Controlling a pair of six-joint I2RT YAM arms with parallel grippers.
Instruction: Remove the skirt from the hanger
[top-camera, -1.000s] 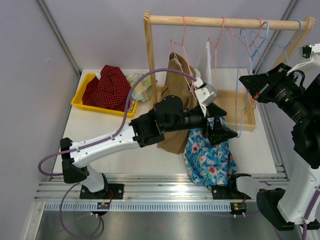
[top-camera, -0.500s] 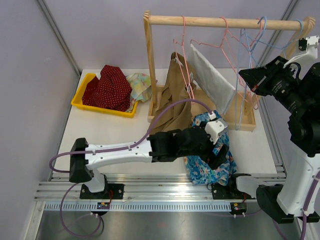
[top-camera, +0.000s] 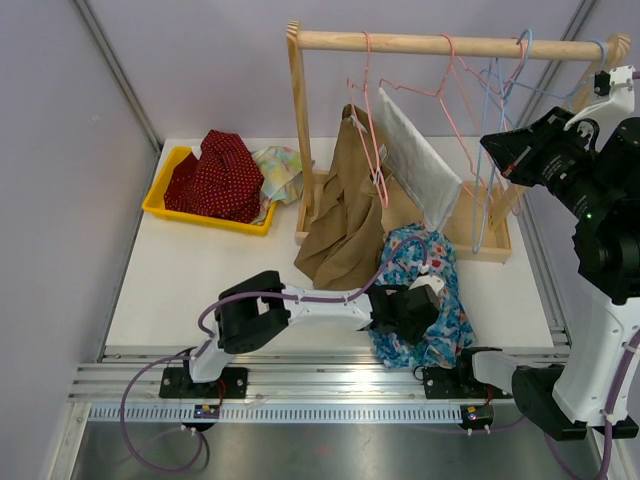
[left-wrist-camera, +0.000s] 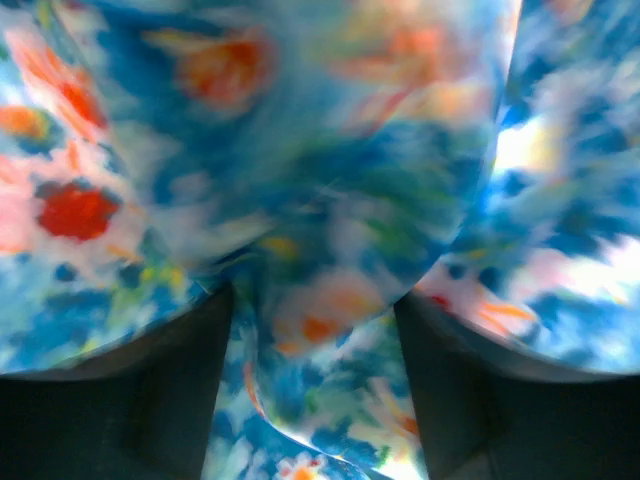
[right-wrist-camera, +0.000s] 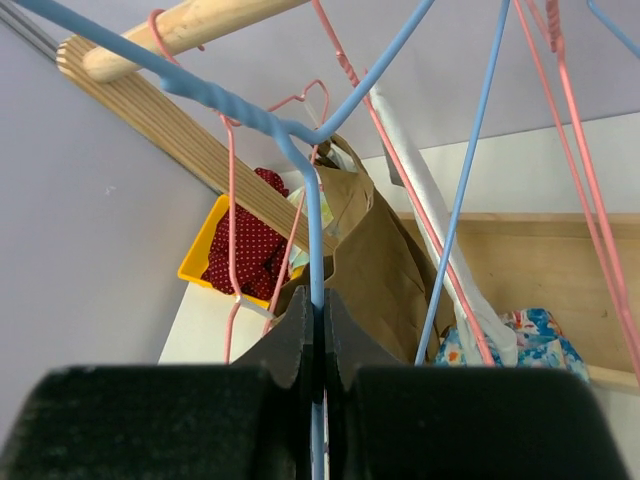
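Skirt (top-camera: 425, 300), blue with red and orange flowers, lies in a crumpled heap on the counter (top-camera: 200, 285), off any hanger, just in front of the wooden rack's base (top-camera: 497, 240). My left arm reaches low across the counter, and my left jaws press down into the heap. In the left wrist view a fold of the flowered cloth (left-wrist-camera: 330, 300) fills the gap between my two dark fingers (left-wrist-camera: 120, 400) and touches both. The jaws stand partly apart, and I cannot tell whether they truly pinch it.

My right arm is raised beside the rack. My right jaws are closed tight on the thin wire of a blue hanger (right-wrist-camera: 316, 240), which hooks over the wooden rail (top-camera: 450, 44). Pink hangers (top-camera: 372, 110) on the same rail carry a brown garment (top-camera: 345, 210) and a white one (top-camera: 420, 155). A yellow bin (top-camera: 160, 195) at the far left of the counter holds red dotted cloth (top-camera: 215, 175).
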